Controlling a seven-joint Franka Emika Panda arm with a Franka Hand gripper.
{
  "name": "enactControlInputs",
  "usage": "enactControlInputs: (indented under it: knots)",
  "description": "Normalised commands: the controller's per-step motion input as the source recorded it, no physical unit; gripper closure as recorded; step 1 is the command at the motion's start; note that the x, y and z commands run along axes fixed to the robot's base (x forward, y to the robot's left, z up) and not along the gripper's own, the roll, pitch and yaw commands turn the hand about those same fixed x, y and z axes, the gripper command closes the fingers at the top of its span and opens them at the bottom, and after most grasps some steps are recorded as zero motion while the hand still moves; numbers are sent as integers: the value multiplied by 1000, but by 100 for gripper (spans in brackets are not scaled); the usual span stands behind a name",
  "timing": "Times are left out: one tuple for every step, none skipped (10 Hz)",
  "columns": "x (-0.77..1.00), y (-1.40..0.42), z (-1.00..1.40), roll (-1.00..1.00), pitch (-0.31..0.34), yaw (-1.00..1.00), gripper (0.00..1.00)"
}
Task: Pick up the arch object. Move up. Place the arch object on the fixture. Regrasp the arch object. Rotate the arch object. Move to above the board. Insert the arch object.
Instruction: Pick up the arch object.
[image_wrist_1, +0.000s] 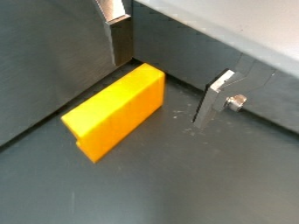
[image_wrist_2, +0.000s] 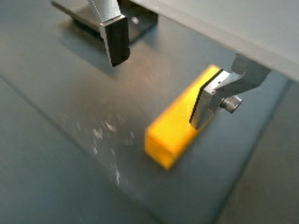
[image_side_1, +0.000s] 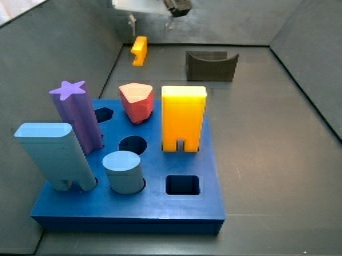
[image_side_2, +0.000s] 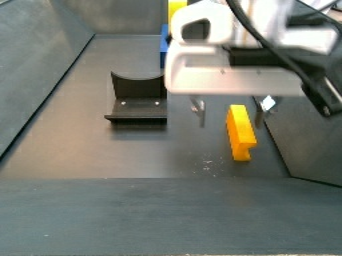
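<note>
While our gripper (image_side_2: 230, 108) hangs spread and empty over the orange arch object (image_side_2: 239, 131) lying on the floor at three o'clock of the fixture (image_side_2: 135, 99), we judge pickup pending: descend, straddle, close.

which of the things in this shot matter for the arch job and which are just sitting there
Job:
- orange arch block lying on the floor
- dark L-shaped fixture
- blue board
- gripper, open above the arch

Bystanders, already on the board:
- purple star peg
- red pentagon peg
- light blue cylinder
</note>
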Motion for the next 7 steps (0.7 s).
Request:
enactControlInputs:
  knots:
    - [-129, 154, -446, -353, -140, 0, 0]
    - [-109, 140, -511, -313, -130, 46, 0]
    - [-143, 0, -580, -203, -160, 111, 0]
    - [-171, -77, -609, -97, -161, 129, 0]
    - [-243, -223, -531, 7, -171, 160, 0]
    - [-277, -200, -437, 43, -183, 177, 0]
    - [-237, -37, -377, 4, -141, 174, 0]
